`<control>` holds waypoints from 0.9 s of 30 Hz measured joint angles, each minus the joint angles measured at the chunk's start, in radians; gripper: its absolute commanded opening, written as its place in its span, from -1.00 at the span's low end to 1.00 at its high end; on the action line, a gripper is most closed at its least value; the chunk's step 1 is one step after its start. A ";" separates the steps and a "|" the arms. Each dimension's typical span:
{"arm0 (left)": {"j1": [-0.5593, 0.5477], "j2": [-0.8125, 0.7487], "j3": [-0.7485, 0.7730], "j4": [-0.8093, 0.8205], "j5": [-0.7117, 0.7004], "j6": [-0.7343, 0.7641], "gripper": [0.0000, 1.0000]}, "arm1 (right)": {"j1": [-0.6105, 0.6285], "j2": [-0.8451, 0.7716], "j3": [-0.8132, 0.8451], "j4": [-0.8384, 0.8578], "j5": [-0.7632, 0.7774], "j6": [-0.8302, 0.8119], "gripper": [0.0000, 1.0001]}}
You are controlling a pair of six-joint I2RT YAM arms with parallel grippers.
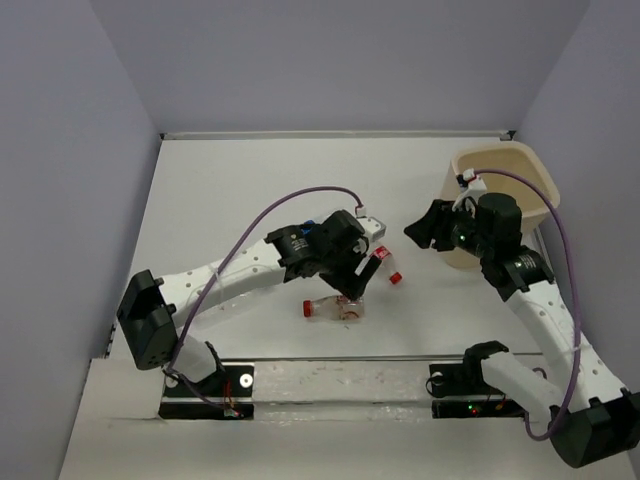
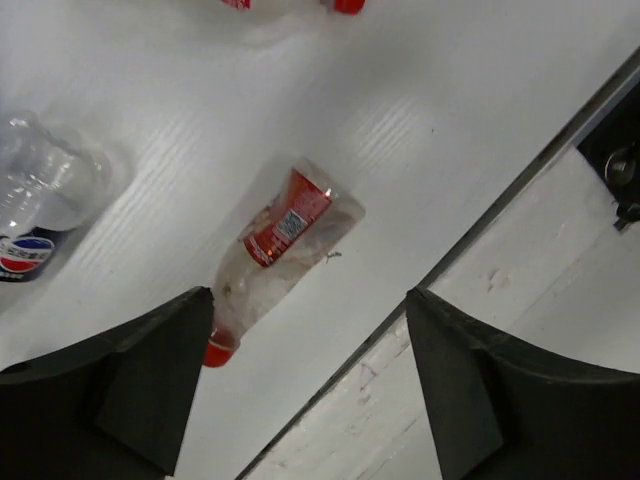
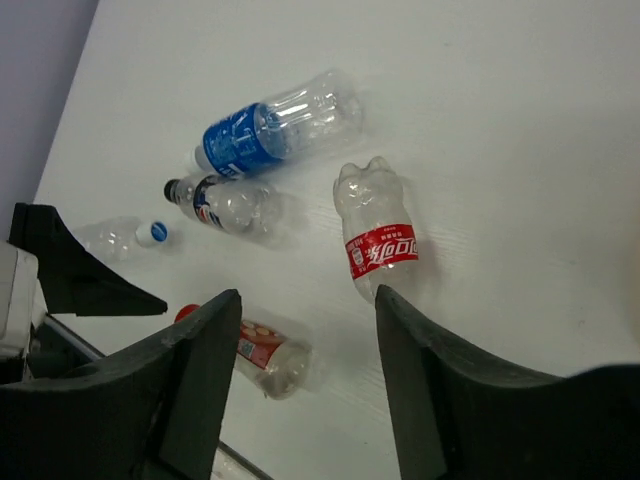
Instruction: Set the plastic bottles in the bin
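Hovering over the middle of the table (image 1: 230, 190), the left end effector (image 1: 355, 285) is hanging just above a red-capped bottle (image 1: 332, 308). This one is lying flat close to the near edge, its long axis running along that edge and its cap pointing left. The right end effector (image 1: 425, 228) is sitting beside the bin (image 1: 520, 152) by the right edge, well apart from that bottle, so the left arm is looking the nearer one.

Through the left wrist, the fingers are standing wide apart and holding nothing. The bottle is lying diagonally just ahead of them, cap toward one finger, with a blue-labelled bottle (image 2: 45, 190) lying off to the side.

Through the right wrist, the fingers are likewise spreading wide and empty, and a second red-labelled bottle (image 3: 378, 235) is lying nearest them on the white, faintly ribbed table. Grey walls are closing in three sides.
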 measured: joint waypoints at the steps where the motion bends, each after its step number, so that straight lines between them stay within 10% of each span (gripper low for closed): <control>1: -0.012 -0.016 -0.038 0.003 0.002 0.009 0.98 | 0.026 0.020 -0.002 -0.010 -0.001 -0.004 0.40; 27: -0.073 0.074 -0.336 0.195 -0.075 0.103 0.98 | 0.208 0.587 0.060 0.062 0.022 -0.119 0.83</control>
